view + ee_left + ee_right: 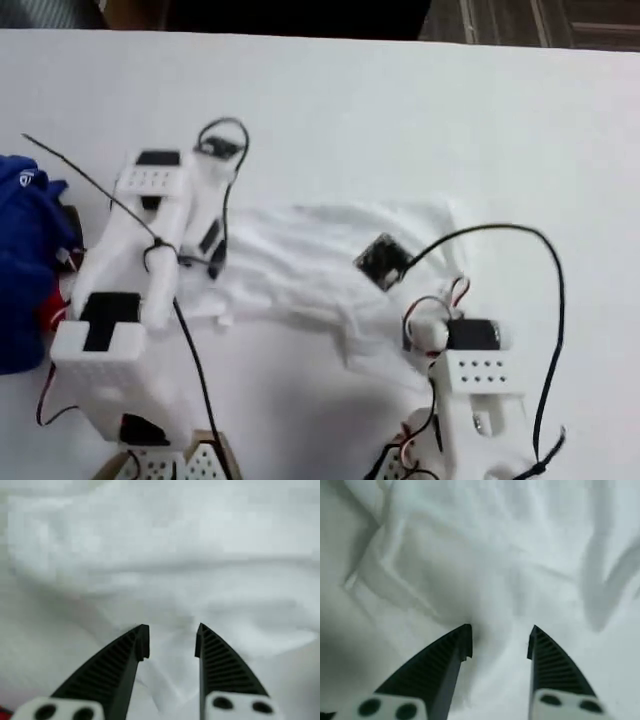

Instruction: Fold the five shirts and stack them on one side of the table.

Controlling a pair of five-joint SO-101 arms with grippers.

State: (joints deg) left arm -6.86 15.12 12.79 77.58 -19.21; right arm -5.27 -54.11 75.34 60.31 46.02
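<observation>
White table (480, 110): surface runs wide past cloth toward far edge and right side. Dark floor (300, 15) beyond far edge.
White shirt (310, 265): crumpled mid-table between both arms, well off every edge.
Blue cloth (25, 250): bunched at left table edge, beside left arm (130, 290). Small white mark on it, unreadable.
Left gripper (171, 642): released, fingers spread, tips low over white folds.
Right gripper (499, 642): likewise released, fingers apart above wrinkled shirt.
</observation>
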